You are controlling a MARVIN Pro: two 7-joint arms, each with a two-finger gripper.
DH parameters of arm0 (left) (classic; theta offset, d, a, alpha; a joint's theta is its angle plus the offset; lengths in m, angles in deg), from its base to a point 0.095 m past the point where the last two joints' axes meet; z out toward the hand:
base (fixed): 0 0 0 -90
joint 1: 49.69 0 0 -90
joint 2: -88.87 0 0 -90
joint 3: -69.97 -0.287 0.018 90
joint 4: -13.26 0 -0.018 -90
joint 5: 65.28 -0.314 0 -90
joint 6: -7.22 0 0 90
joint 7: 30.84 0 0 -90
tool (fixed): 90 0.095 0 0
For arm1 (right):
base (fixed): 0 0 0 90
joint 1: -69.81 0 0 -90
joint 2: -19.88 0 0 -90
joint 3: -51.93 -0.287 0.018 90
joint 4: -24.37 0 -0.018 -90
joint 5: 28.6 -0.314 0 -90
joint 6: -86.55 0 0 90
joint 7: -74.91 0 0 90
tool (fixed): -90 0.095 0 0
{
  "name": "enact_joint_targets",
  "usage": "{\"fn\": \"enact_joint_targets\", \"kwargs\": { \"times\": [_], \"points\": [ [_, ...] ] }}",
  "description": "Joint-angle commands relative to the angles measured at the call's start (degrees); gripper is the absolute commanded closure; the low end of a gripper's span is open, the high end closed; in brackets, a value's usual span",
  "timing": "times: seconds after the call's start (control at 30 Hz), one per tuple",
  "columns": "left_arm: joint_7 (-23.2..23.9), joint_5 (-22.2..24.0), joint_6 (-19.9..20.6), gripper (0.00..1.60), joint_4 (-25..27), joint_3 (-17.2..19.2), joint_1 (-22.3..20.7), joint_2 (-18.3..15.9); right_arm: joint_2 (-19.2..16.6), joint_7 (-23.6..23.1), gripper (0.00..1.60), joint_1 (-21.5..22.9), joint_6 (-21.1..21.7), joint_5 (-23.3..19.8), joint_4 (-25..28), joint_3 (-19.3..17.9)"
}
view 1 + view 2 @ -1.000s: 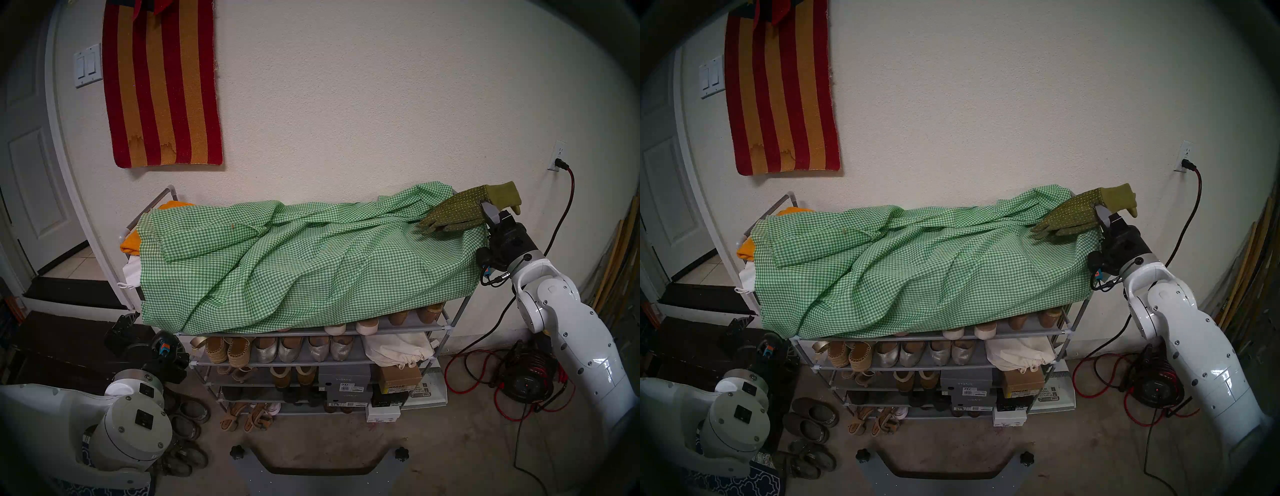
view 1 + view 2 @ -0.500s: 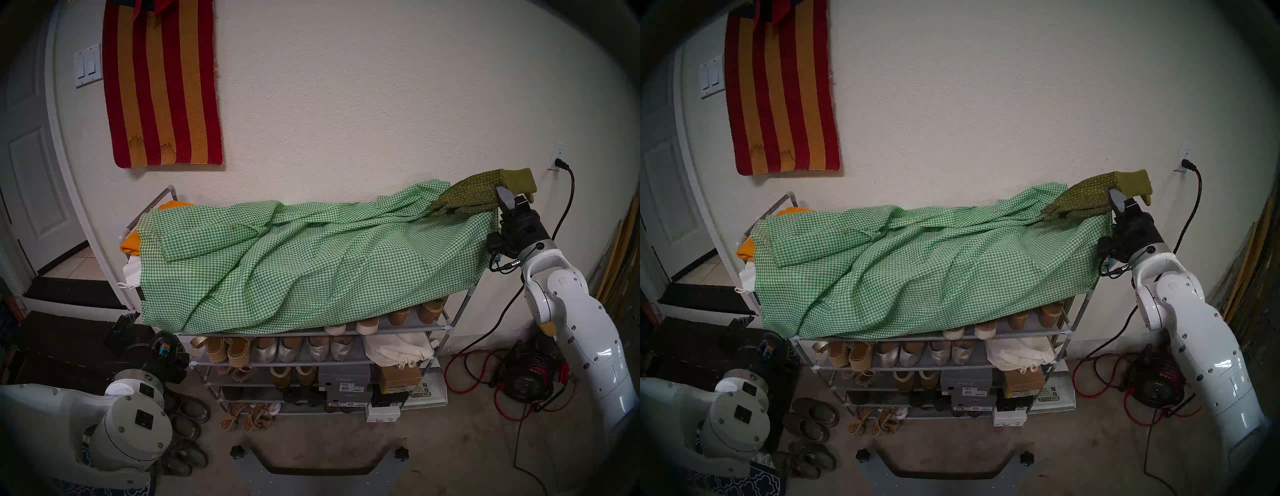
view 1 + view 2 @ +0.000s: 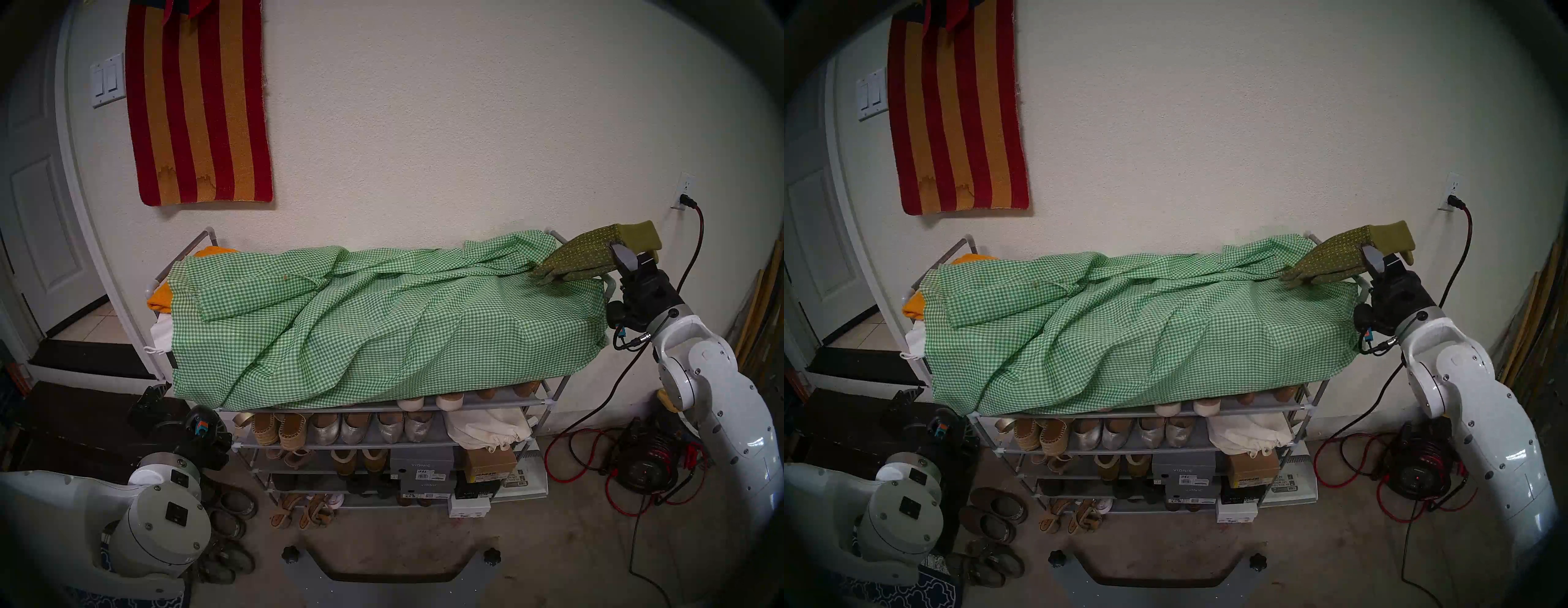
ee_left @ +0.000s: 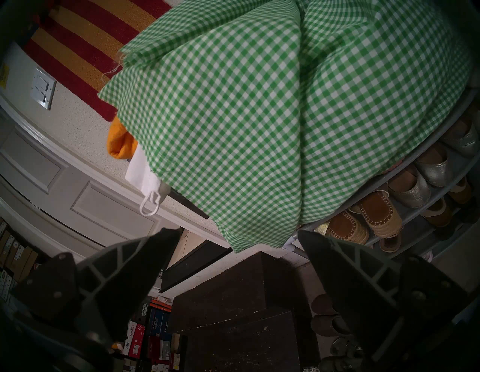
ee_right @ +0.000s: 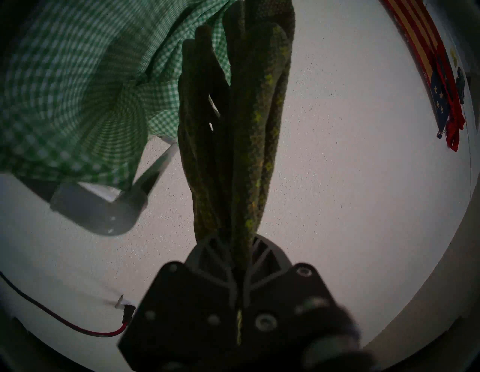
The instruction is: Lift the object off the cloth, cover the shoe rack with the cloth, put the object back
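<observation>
The olive-green gloves hang at the rack's right end, with my right gripper shut on them near the plain cuffs. Their fingertips still overlap the right end of the cloth; I cannot tell whether they touch. The green-and-white checked cloth lies rumpled over the top of the shoe rack. Low beside the cloth's front left corner, my left gripper is open and empty.
An orange cloth and a white bag stick out at the rack's left end. A red-and-gold rug hangs on the wall. A red cable reel sits on the floor to the right, dark steps and loose shoes to the left.
My right gripper has carried the gloves to the right, up and then slightly down. The cloth's right end has shifted right over the side rail. The left arm has not moved.
</observation>
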Motion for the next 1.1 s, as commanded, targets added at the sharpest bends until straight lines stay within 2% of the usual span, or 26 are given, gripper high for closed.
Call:
{"fn": "enact_joint_targets", "kwargs": {
  "times": [0.0, 0.2, 0.43, 0.73, 0.77, 1.07],
  "points": [
    [0.0, 0.0, 0.1, 0.00, 0.0, 0.1, -0.1, 0.1, 4.2, 4.1, 1.60, -6.6, 4.1, 1.5, 2.2, -7.9],
    [0.0, 0.0, 0.1, 0.00, 0.0, 0.1, -0.1, 0.1, 7.8, 8.1, 1.60, -10.8, 7.0, 3.1, 4.4, -12.4],
    [0.0, 0.0, 0.1, 0.00, 0.0, 0.1, -0.1, 0.1, 12.5, 11.8, 1.60, -14.7, 8.5, 3.3, 4.9, -15.4],
    [0.0, 0.0, 0.1, 0.00, 0.0, 0.1, -0.1, 0.1, 16.6, 17.0, 1.60, -16.4, 10.3, 2.9, 3.1, -18.8],
    [0.0, 0.0, 0.1, 0.00, 0.0, 0.1, -0.1, 0.1, 17.7, 18.3, 1.60, -16.3, 10.6, 2.2, 2.7, -19.5],
    [0.0, 0.0, 0.1, 0.00, 0.0, 0.1, -0.1, 0.1, 20.5, 22.3, 1.60, -16.7, 10.4, -0.8, 0.0, -22.6]
  ]
}}
